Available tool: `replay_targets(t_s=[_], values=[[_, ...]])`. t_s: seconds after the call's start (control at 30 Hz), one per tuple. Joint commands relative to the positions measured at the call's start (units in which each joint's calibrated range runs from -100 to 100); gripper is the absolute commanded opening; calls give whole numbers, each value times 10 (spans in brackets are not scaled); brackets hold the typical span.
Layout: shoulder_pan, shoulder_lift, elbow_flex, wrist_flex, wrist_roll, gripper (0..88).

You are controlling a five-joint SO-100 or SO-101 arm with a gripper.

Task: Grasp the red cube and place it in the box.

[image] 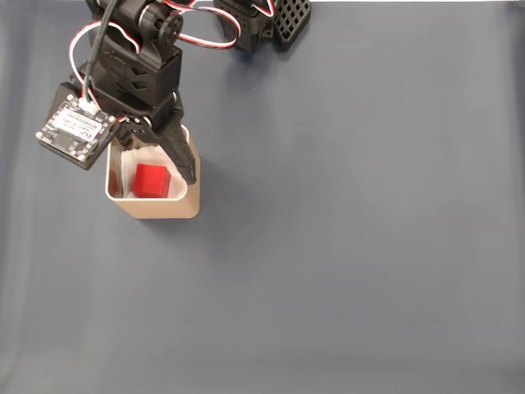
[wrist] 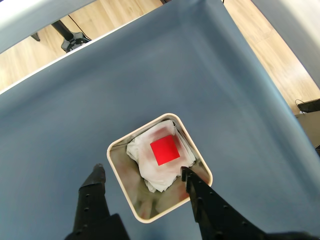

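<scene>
The red cube (image: 152, 180) lies inside the tan box (image: 157, 210) at the left of the table in the fixed view. In the wrist view the cube (wrist: 165, 150) rests on crumpled white lining in the box (wrist: 123, 172), touching neither finger. My gripper (image: 156, 160) hangs over the box, open, with nothing held. In the wrist view one black finger (wrist: 96, 180) is outside the box's left wall. The other finger (wrist: 189, 179) is over its right rim, so the gripper (wrist: 141, 172) straddles most of the box's width.
The box stands on a dark blue-grey cloth (image: 353, 246). The arm's base (image: 262, 25) is at the top edge of the fixed view. A camera board (image: 75, 127) sticks out to the left of the wrist. Beyond the cloth's edges, the wrist view shows wooden floor (wrist: 115, 15).
</scene>
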Motion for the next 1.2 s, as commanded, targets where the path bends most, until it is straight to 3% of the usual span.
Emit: replay_targets(t_s=[0.0, 0.33, 0.57, 0.77, 1.17], values=[[8, -24, -5, -11, 3, 378], [11, -27, 4, -22, 5, 366], [4, -33, 5, -23, 17, 128], [-19, -40, 5, -24, 18, 11], [-131, -126, 50, -22, -11, 2]])
